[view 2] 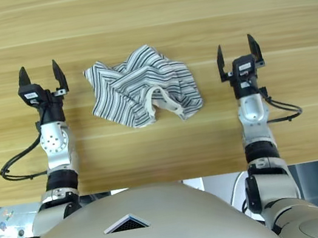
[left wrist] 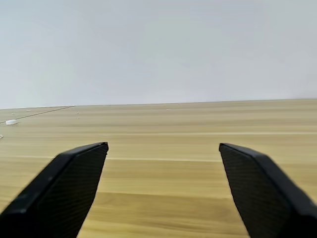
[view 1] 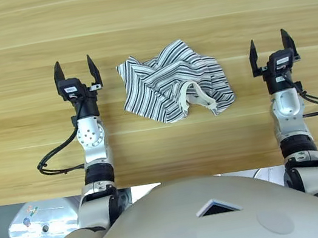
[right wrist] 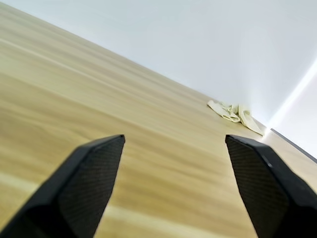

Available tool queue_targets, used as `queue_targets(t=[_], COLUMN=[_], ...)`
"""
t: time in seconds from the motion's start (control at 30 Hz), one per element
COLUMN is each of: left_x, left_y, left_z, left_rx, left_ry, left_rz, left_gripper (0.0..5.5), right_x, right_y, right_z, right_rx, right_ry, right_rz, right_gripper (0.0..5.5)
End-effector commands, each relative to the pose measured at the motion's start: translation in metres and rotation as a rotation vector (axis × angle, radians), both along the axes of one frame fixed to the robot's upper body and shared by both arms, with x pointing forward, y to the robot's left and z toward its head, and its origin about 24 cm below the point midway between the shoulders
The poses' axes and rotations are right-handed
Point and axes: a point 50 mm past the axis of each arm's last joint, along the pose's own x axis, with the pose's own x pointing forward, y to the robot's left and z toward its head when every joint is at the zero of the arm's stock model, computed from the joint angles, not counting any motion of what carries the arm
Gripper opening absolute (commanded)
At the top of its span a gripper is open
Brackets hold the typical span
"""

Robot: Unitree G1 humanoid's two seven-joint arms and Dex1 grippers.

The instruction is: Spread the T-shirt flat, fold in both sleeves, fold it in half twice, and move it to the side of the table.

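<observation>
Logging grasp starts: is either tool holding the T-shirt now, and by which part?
Nothing is held. The left tool and right tool stand open, either side of the crumpled striped T-shirt, not touching it.

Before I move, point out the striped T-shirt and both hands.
Crumpled black-and-white striped T-shirt [view 1: 165,84], left eye view, middle of the bunched cloth.
Black two-fingered left hand [view 1: 74,66], left eye view, midway between its open fingertips.
Black two-fingered right hand [view 1: 268,40], left eye view, midway between its open fingertips.

One striped T-shirt [view 1: 174,82], between the two sets of jaws. Two grippers, the left gripper [view 1: 72,61] and the right gripper [view 1: 268,37], with two fingers each, four in all. One wooden table [view 1: 140,11]. One pale cloth [right wrist: 233,111], far beyond the right jaws.
</observation>
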Motion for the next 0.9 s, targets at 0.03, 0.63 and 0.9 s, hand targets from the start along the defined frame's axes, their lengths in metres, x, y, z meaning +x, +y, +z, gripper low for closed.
queue_targets(t=[0.03, 0.63, 0.9], left_x=[0.005, -0.005, -0.005], left_y=[0.006, 0.005, 0.006], left_z=[0.006, 0.007, 0.008], left_rx=[0.028, 0.043, 0.067], left_ry=[-0.043, -0.058, -0.059], left_rz=[0.017, 0.047, 0.067], left_gripper=[4.19, 4.19, 4.19], right_x=[0.005, 0.012, 0.012], right_y=[0.000, -0.007, -0.007], right_z=[0.003, 0.003, 0.006], right_rx=[0.011, -0.015, -0.011], right_ry=[-0.035, -0.023, -0.040], right_rz=[-0.012, -0.063, -0.071], right_gripper=[3.76, 3.76, 3.76])
